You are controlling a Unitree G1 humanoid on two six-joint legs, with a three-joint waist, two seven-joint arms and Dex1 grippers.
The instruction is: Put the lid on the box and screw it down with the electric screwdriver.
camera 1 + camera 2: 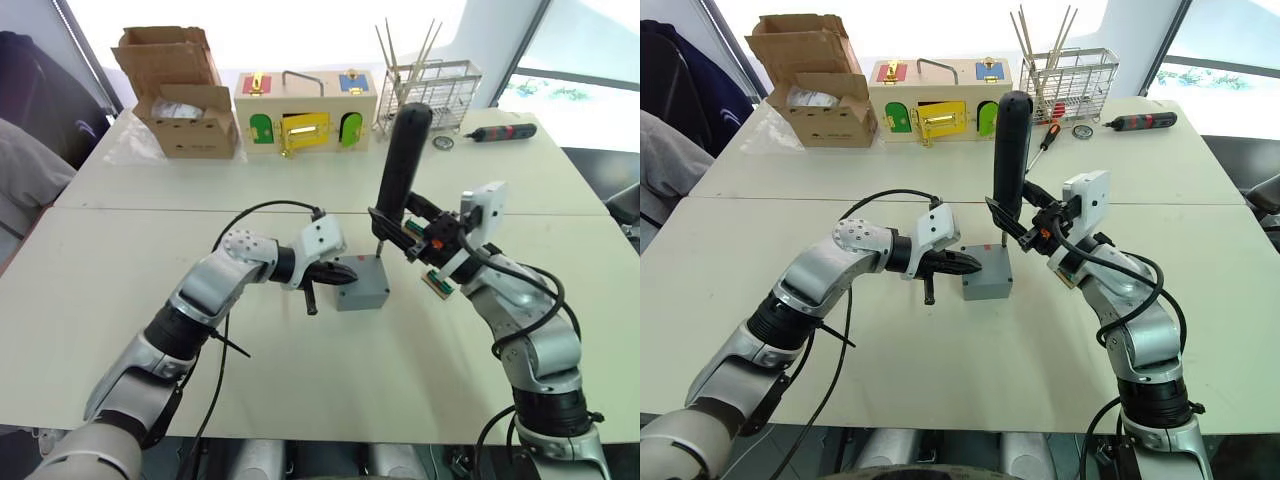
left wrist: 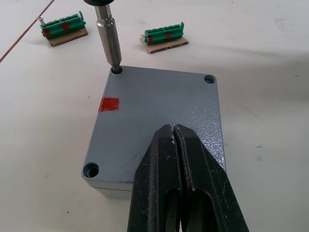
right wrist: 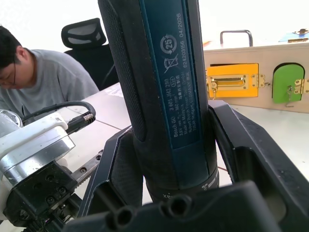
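Room, far left: a person [image 3: 46,79] in a grey top sits beside the table, a black office chair [image 3: 89,36] behind them.
Surface: my pale table [image 1: 120,300]; a seam runs across it ahead of my arms, and bright windows stand behind it.
Back row, left to right: an open brown cardboard box [image 1: 180,95], a wooden box with coloured doors [image 1: 305,110], a wire rack [image 1: 435,90] holding thin sticks, a slim black-and-red driver [image 1: 505,131] lying flat near the far right edge.
My left claw [image 2: 176,145]: fingers pressed together, nothing between them, tips resting on the top of the lid [image 2: 159,116] at about its middle.
Lid: grey, seated flat on the box [image 1: 362,283], a red mark towards one edge, screw holes visible in three corners.
Box: mid-table, between my two claws.
Electric screwdriver [image 1: 402,160]: upright, tilted slightly, its metal bit [image 2: 110,41] sunk in one corner hole of the lid.
My right claw [image 3: 169,159]: clamped round the lower barrel of the screwdriver, a finger on each side.
Right of the box: two green terminal blocks [image 2: 164,37] on brown pads, lying on the table.
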